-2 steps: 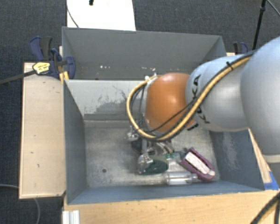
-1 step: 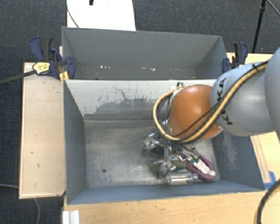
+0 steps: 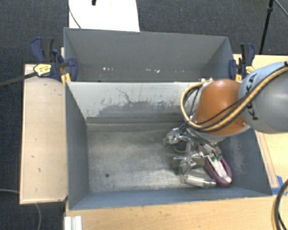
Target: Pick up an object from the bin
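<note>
The gripper (image 3: 192, 158) hung low in the bin (image 3: 125, 157), probably because a purple thing (image 3: 221, 171) lay there. I couldn't tell its jaws' state.

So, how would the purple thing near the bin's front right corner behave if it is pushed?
The purple thing looks slim and elongated, so probably light. It seems to lie flat, so it would likely slide, not roll. The grey cylinder beside it may roll if nudged.

A smooth grey arm (image 3: 273, 104) with black lettering carries a glossy orange dome cover (image 3: 221, 104); yellow and black cables (image 3: 183, 104) loop round its nine-o'clock side.
</note>
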`<state>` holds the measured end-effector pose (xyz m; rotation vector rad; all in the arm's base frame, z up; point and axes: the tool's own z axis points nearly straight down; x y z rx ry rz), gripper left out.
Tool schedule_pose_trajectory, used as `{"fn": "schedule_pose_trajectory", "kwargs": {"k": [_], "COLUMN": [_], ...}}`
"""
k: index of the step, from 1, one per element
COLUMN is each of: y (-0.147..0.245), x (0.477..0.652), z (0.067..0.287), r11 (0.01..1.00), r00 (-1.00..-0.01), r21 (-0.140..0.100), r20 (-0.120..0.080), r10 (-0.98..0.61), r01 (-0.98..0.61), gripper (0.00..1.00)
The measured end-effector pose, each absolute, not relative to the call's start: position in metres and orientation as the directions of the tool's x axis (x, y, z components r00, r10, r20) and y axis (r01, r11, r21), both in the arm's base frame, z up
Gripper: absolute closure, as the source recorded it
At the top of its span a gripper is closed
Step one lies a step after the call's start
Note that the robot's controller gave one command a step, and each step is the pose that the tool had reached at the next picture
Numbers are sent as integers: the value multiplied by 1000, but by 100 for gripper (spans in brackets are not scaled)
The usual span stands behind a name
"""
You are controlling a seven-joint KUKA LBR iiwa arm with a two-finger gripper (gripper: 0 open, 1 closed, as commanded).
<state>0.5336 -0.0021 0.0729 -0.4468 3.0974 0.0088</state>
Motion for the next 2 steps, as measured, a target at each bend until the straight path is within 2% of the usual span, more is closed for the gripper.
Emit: {"fn": "schedule_pose_trajectory", "kwargs": {"k": [1,2], "y": [-2,32], "x": [534,530], "z": [74,230], "r11": [960,822], "r00": [-960,-822], "r21": [2,-4], "r20": [-12,-8], "r10": [-279,-569], "r01": [-280,-569], "gripper": [100,100]}}
